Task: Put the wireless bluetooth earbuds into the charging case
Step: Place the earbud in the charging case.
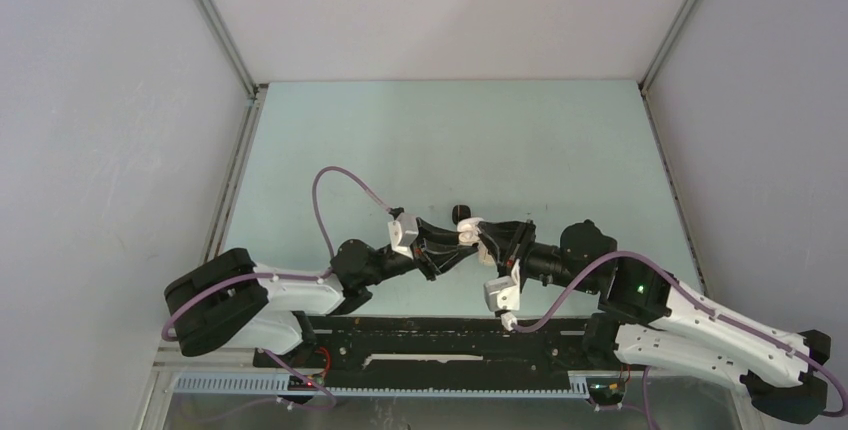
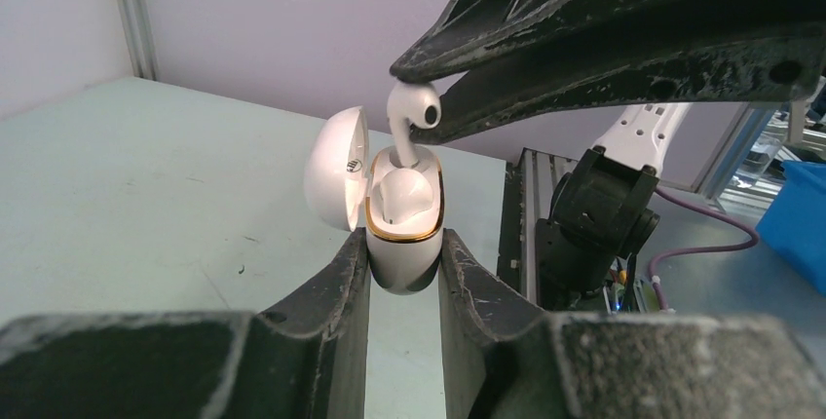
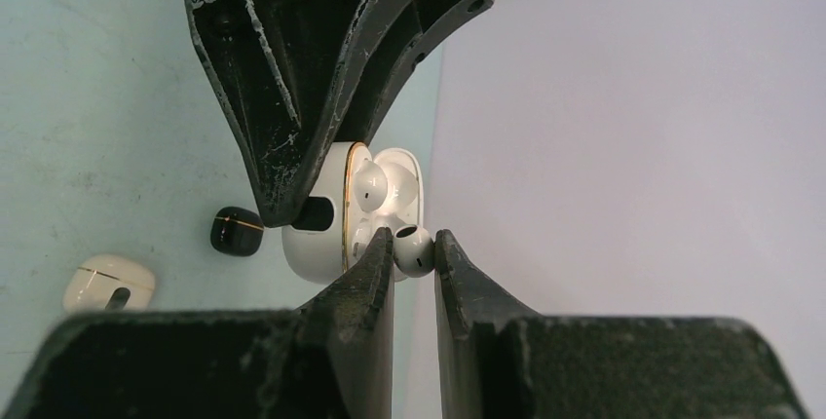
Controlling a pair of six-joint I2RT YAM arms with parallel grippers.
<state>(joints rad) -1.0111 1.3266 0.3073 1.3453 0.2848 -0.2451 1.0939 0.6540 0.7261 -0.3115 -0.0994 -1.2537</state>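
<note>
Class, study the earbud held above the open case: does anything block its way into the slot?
Nothing visible does. The case has its lid swung aside; the earbud points stem-first at the opening; the second earbud sits in its own slot, off its path.

Tight in the middle, open beyond

The left gripper [image 2: 403,244] clamps the charging case [image 2: 401,271]. The right gripper [image 3: 414,240], pinching an earbud [image 2: 405,136], fills the space above its mouth, and the raised lid [image 2: 333,171] walls one side. A seated earbud [image 3: 370,186] takes one well. A black case [image 3: 237,231] and a cream case [image 3: 109,285] lie on the table [image 1: 450,135], whose far half gives free passage.
</note>
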